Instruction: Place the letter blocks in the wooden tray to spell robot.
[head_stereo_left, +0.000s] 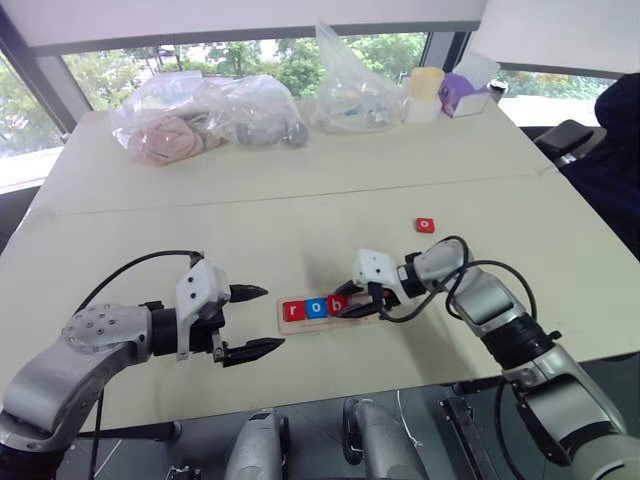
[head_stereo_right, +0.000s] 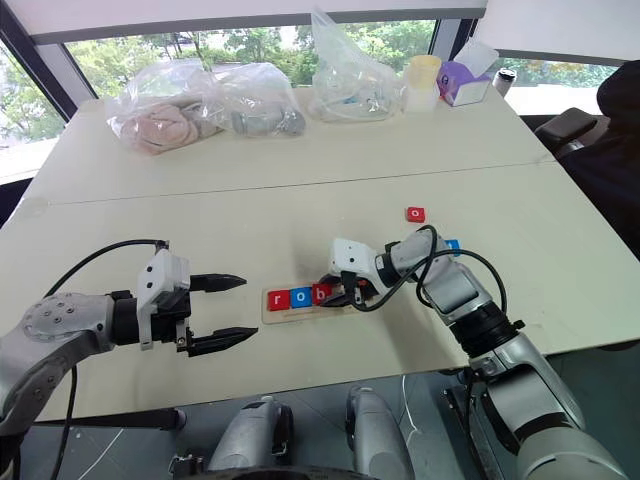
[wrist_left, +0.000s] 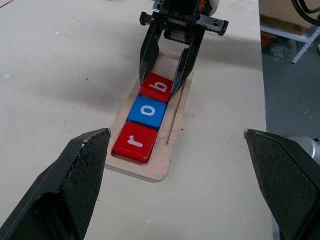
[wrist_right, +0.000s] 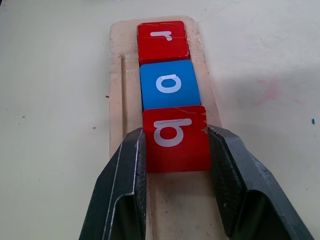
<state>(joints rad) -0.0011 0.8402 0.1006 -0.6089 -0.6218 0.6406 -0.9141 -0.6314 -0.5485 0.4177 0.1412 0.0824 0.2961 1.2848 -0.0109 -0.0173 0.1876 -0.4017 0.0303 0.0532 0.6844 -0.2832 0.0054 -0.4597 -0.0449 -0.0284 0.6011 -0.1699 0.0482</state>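
The wooden tray (wrist_right: 117, 75) lies on the table in front of me. In it stand a red "r" block (wrist_left: 136, 141), a blue "o" block (wrist_left: 147, 111) and a red "b" block (wrist_right: 176, 150), side by side and touching. My right gripper (wrist_right: 176, 134) is shut on the "b" block, one finger on each side. My left gripper (head_stereo_left: 272, 318) hangs open just left of the tray's "r" end, holding nothing. A loose red "o" block (head_stereo_left: 425, 225) lies farther back on the right. A blue block (head_stereo_right: 452, 243) peeks out behind my right arm.
Clear plastic bags (head_stereo_left: 200, 115) with stuffed contents line the far edge, beside a pale yellow cup (head_stereo_left: 424, 92) and a purple box (head_stereo_left: 462, 95). A seam (head_stereo_left: 300, 195) crosses the table. A dark chair (head_stereo_left: 575, 140) stands at the right.
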